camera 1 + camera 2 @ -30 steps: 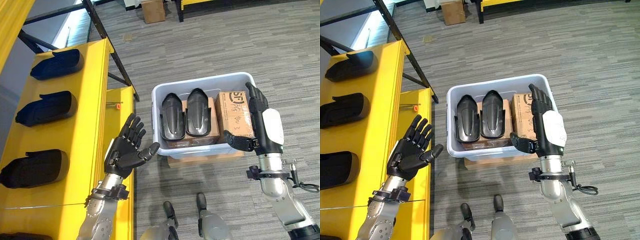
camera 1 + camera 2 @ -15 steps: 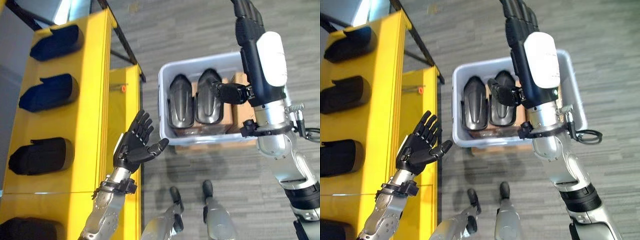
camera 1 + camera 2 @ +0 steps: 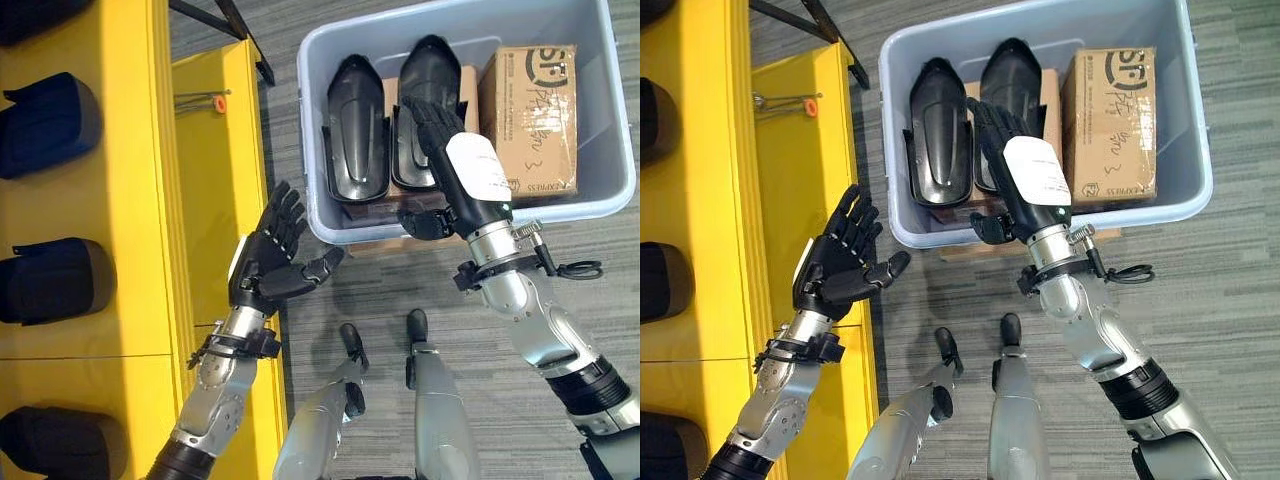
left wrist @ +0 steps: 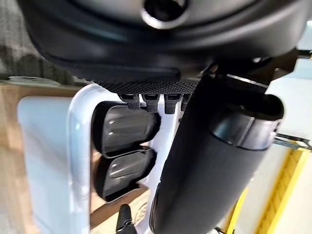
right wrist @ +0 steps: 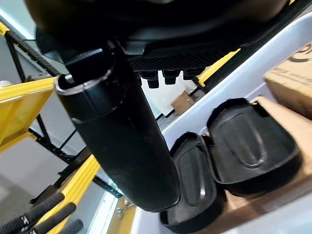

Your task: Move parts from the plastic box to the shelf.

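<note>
The robot's dark right hand (image 3: 452, 160) is reaching over the near rim of the pale grey plastic box (image 3: 322, 215) on the grey striped floor (image 3: 600, 300), its fingers (image 3: 424, 116) lying straight and loosely apart above the right-hand one of two black moulded shell-shaped parts (image 3: 428, 95), holding nothing. The second black part (image 3: 356, 125) is standing beside it on its left, both resting on brown cardboard inside the box, with a brown cardboard carton (image 3: 527, 115) filling the box's right side. The left hand (image 3: 272, 262) is hovering palm sideways between the box and the yellow shelf (image 3: 130, 200), fingers (image 3: 283, 208) spread and empty. Dark parts (image 3: 47, 280) are lying in a row on the shelf.
</note>
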Tool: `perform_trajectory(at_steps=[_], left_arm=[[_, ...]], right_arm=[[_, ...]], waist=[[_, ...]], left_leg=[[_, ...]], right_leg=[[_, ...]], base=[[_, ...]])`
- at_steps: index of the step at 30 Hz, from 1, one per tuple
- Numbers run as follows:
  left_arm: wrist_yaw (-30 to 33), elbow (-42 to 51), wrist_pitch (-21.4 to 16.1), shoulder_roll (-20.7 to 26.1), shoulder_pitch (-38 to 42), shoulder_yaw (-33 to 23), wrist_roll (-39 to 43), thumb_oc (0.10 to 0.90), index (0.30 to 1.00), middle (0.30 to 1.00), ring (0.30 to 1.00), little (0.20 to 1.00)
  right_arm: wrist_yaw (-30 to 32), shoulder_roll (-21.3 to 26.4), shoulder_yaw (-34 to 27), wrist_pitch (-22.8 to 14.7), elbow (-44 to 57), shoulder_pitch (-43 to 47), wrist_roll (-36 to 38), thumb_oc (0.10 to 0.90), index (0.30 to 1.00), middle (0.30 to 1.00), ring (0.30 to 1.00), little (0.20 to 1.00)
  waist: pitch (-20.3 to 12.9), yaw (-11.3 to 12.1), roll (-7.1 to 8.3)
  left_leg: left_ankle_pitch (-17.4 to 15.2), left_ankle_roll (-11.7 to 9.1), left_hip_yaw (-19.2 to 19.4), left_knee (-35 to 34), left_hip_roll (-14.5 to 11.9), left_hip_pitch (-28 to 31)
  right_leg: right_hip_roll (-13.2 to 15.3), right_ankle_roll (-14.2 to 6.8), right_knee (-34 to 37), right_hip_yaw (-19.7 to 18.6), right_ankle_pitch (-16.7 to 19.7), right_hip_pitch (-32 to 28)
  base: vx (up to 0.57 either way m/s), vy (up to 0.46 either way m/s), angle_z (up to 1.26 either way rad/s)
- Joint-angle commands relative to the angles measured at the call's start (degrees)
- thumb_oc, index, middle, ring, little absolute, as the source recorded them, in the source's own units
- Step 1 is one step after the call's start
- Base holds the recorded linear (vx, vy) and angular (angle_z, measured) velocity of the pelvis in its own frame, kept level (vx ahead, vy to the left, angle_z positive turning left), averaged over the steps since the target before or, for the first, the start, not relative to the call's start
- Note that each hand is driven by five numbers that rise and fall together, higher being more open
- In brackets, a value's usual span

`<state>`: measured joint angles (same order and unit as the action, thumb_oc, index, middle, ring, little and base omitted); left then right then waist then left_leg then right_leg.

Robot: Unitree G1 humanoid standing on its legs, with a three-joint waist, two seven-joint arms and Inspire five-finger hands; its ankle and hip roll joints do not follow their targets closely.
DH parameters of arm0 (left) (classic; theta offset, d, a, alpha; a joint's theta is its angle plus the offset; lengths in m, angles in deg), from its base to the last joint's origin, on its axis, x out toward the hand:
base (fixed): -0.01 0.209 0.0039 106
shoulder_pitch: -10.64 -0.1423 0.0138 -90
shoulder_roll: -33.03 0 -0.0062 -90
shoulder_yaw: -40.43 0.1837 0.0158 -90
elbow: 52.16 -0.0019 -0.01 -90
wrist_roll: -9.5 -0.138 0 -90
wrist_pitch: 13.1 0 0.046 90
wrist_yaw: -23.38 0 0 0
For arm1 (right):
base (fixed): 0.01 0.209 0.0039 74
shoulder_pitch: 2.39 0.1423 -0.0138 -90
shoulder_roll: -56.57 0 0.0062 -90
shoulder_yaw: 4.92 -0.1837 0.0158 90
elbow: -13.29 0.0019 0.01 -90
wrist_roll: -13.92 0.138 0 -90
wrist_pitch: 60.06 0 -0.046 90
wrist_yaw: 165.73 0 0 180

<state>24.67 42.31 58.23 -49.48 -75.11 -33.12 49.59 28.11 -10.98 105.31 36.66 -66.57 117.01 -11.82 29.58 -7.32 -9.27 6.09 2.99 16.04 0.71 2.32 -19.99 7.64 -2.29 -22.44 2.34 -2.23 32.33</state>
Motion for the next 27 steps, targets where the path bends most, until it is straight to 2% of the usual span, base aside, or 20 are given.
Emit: perform_trajectory(at_steps=[1, 7, 15, 20, 27], left_arm=[[1.4, 8.8, -7.6, -1.4, -0.1, -0.6, -2.2, 0.9, 1.0, 1.0, 1.0, 1.0], [3.9, 10.3, -8.4, -2.0, 0.2, 0.7, -3.3, 0.9, 1.0, 1.0, 1.0, 1.0], [3.9, 11.6, -7.9, -2.1, 0.3, 1.0, -3.4, 0.9, 1.0, 1.0, 1.0, 1.0], [3.9, 11.9, -8.3, -2.2, 0.5, 1.5, -3.5, 0.9, 1.0, 1.0, 1.0, 1.0], [4.4, 12.8, -7.8, -2.7, 0.6, 1.9, -4.5, 0.9, 1.0, 1.0, 1.0, 1.0]], right_arm=[[5.3, 0.3, -1.0, -3.3, 10.7, 7.1, -4.6, 0.9, 1.0, 1.0, 1.0, 1.0], [8.0, 0.7, -0.6, -2.4, 12.7, 8.9, -9.3, 0.9, 1.0, 1.0, 1.0, 1.0], [7.4, 0.7, -0.7, -1.1, 14.9, 11.4, -10.7, 0.9, 1.0, 1.0, 1.0, 1.0], [10.0, 0.0, -0.4, -1.1, 15.8, 13.5, -8.6, 0.9, 1.0, 1.0, 1.0, 1.0], [10.1, -2.1, -0.9, -2.6, 19.3, 14.8, -3.7, 0.9, 1.0, 1.0, 1.0, 1.0]], waist=[[0.2, -2.5, -2.91], [0.2, -3.0, -4.17], [0.2, -2.7, -4.88], [0.2, -2.4, -5.31], [0.2, -2.4, -5.78]], left_leg=[[-8.5, -4.0, -2.0, 11.1, -2.3, -3.0], [-8.8, -3.9, -1.2, 13.8, -2.1, -8.6], [-8.5, -4.0, -1.0, 14.5, -2.0, -11.5], [-8.4, -4.1, -0.8, 15.0, -2.0, -13.0], [-8.4, -4.3, -0.5, 15.1, -2.0, -12.7]], right_leg=[[0.8, -2.7, 3.8, -1.4, -0.6, -0.4], [0.4, -2.1, 1.5, -2.8, -1.1, 5.6], [0.0, -1.8, 0.4, -3.2, -1.4, 8.5], [-0.2, -1.5, -0.6, -3.5, -1.6, 10.0], [-0.1, -1.4, -0.8, -3.7, -1.9, 9.8]], base=[[-0.02, 0.049, -0.1], [-0.03, 0.045, -0.05], [-0.01, 0.003, -0.02], [0.0, 0.0, 0.0], [0.0, 0.0, 0.0]])
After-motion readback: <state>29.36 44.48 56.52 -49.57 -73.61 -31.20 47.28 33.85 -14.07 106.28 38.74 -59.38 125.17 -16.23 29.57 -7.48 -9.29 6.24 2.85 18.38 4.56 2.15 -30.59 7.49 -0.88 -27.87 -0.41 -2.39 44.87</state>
